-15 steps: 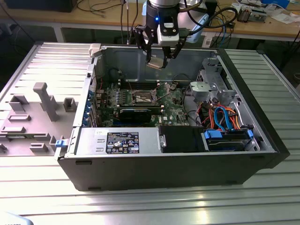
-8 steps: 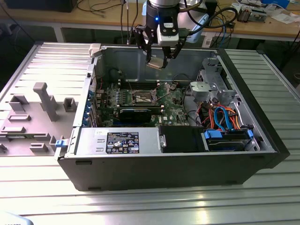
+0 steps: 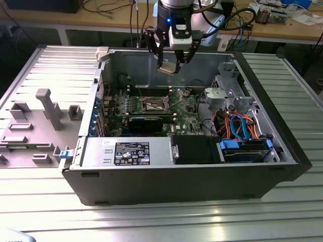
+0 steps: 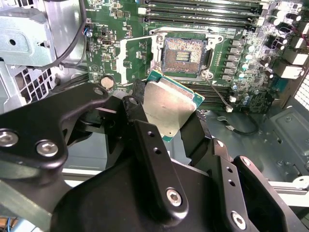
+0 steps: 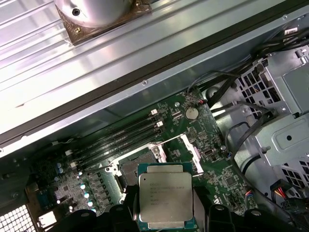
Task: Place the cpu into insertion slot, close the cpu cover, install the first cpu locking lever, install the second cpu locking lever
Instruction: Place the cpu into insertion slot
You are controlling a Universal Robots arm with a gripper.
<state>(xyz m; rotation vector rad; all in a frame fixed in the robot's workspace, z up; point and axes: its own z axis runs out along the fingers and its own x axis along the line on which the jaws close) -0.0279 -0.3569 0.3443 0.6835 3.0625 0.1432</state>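
And there we had it: the black two-fingered gripper (image 3: 167,67) hung over the far side of the open black desktop computer case (image 3: 282,166), its fingers clamped on the two opposite edges of the cpu (image 3: 167,69), a thin square chip with a pale silvery metal face. In both wrist views we saw the grip well: the chip (image 4: 166,106) sat tilted between the dark fingers (image 4: 140,121), its green edge peeking out around the silver plate, and in the first wrist view the cpu (image 5: 165,199) showed its face to us with the gripper (image 5: 166,216) closed around it. The chip was up in the air, well apart from the board and touching nothing but the fingers. Below it, on the green motherboard (image 3: 186,108), lay the insertion slot (image 3: 154,105), a small square socket with a dark centre and a silvery rim; in the second wrist view we looked at the socket (image 4: 183,54) with its contact field exposed. The cpu cover (image 4: 121,54), a thin silvery square frame with a window, stood flipped open just beside the socket, and we spotted that frame (image 5: 193,152) in the first wrist view too. Long black memory slots (image 4: 203,9) ran on the socket's far side, and toward the exterior view's right sat a grey metal drive cage (image 3: 227,93) with blue and orange cables (image 3: 237,126).
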